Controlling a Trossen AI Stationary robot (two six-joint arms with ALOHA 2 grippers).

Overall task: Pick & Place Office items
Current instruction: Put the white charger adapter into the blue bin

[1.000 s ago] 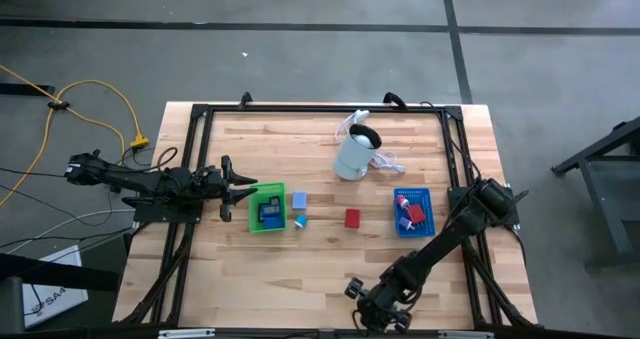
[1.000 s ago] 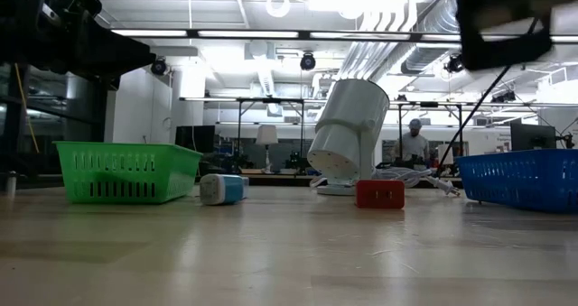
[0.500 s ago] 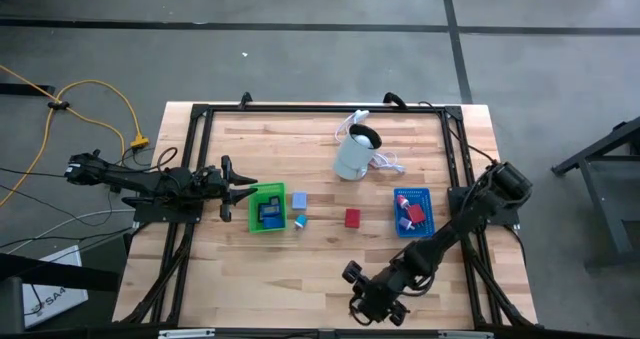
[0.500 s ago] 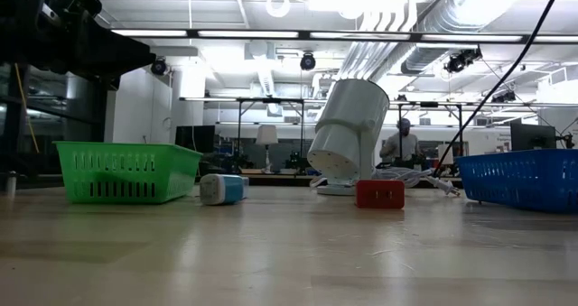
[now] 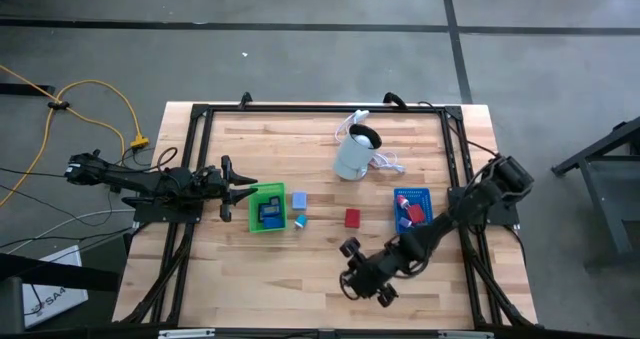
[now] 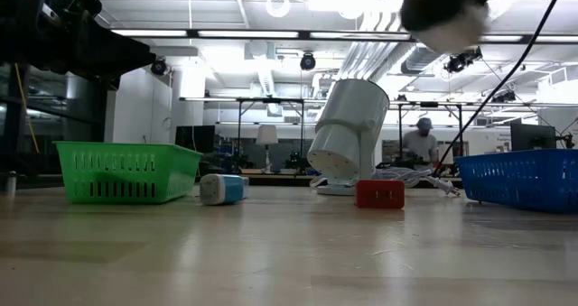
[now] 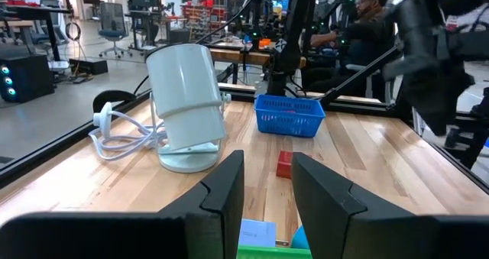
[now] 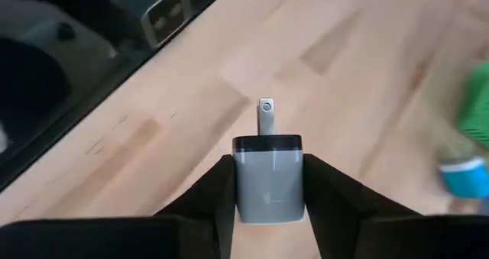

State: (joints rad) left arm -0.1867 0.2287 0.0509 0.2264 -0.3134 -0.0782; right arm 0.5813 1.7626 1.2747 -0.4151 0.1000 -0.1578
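green tray (image 5: pixel 266 210), blue tray (image 5: pixel 412 211), red block (image 5: pixel 352 217)

Wooden table (image 5: pixel 300 269) planked, satin; green tray (image 6: pixel 126 171) slotted plastic; grey plug (image 8: pixel 267 184) glossy, metal prong.

A robotics lab or industrial workshop: a wooden bench (image 5: pixel 300 269) in a black metal frame stands on a grey concrete floor (image 5: pixel 300 39) crossed by cables. Beyond it, exposed ceiling ducts (image 6: pixel 379 35) and strip lights hang over more framed workstations, office chairs (image 7: pixel 114 18) and a person (image 6: pixel 420 143) seated at equipment.
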